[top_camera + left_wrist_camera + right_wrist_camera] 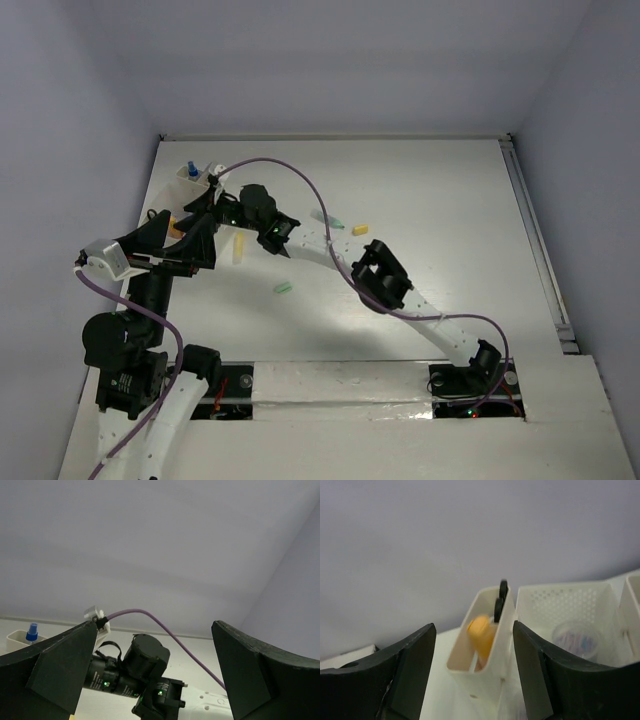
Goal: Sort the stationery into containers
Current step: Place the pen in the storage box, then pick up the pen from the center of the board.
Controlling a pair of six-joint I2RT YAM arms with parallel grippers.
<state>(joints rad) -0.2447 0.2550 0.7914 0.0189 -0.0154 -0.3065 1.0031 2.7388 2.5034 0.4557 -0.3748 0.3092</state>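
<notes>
In the top view my right gripper [217,199] reaches to the far left, at an off-white bin [188,181] holding a blue-capped pen [191,167]. In the right wrist view the gripper [473,630] is open and empty. It faces a narrow bin [485,682] holding an orange-yellow marker [482,632] and black scissors handles [500,600]. My left gripper [205,243] is open and empty above and to the left of the right wrist. In its own view [154,630] it looks at that wrist and at the pen [31,632].
Beside the narrow bin stands a perforated bin [560,600] with a round clear jar [575,637]. Loose on the table are a yellow marker [239,247], a green eraser [283,288], a yellow eraser [359,229] and a green piece [335,220].
</notes>
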